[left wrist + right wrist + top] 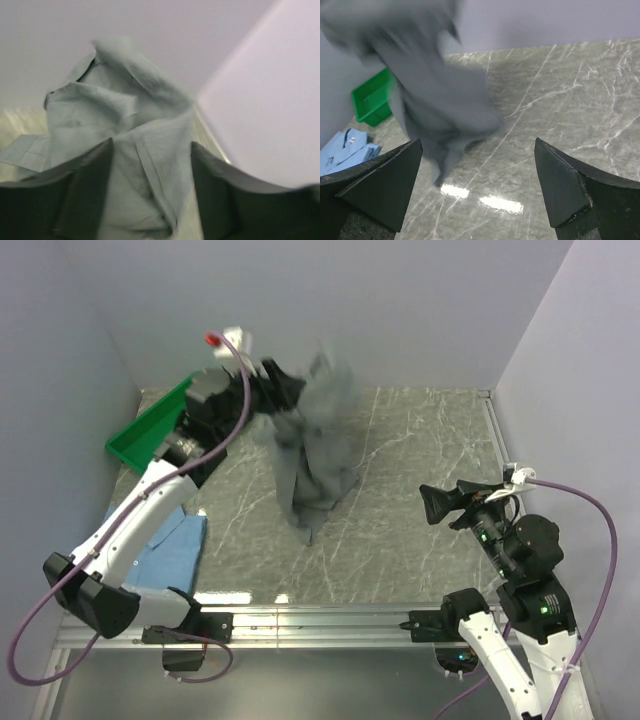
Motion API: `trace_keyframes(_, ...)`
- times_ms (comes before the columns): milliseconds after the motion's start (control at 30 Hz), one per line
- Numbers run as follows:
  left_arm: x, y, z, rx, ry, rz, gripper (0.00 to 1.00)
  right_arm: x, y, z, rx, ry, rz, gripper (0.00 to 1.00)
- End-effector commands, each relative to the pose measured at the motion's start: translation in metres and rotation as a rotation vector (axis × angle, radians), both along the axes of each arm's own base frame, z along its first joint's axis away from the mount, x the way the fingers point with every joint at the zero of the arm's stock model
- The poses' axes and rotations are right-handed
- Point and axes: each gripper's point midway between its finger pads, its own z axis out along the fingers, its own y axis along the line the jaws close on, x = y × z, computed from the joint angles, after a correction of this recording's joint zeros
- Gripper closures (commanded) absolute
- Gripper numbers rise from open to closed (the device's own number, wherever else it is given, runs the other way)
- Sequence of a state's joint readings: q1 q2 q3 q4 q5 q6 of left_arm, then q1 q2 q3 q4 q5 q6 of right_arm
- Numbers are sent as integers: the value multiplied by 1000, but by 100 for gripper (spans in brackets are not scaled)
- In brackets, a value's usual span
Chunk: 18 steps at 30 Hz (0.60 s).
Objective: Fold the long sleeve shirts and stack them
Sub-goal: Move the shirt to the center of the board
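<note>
- The left arm reaches far over the table point(430, 430), up toward the back wall.
- The left gripper point(287, 386) is high up, right beside the top of the grey shirt point(318, 455).
- In the left wrist view its two fingers point(85, 195) stand apart, and grey cloth fills the gap between them.
- It is too blurry to tell if the cloth is touching the fingers.
- The grey shirt is a tall, bunched-up heap in the middle of the table.
- Its top part is up in the air and looks blurry. Its bottom end rests on the table.
- The light blue shirt point(170, 552) lies flat at the near left edge of the table, and the left arm passes over it.
- The two shirts are well apart.
- A green tray point(140, 435) sits at the back left, just beside the left arm.
- The right gripper point(428, 505) hangs over the right side of the table, well apart from both shirts.
- Its fingers point(380, 180) are spread wide, and there is nothing between them.
</note>
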State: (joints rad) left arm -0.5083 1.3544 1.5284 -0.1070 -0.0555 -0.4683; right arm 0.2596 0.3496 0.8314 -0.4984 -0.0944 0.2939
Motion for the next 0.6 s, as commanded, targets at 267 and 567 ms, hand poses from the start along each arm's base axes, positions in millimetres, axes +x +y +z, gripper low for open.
trace_keyframes(267,-72,52,-152,84,367,89,11,42,34,-44,-18,298,109,0)
trace_keyframes(567,-80,33,-240,195,590,-72,12,79,87,-140,-154,684,168,2)
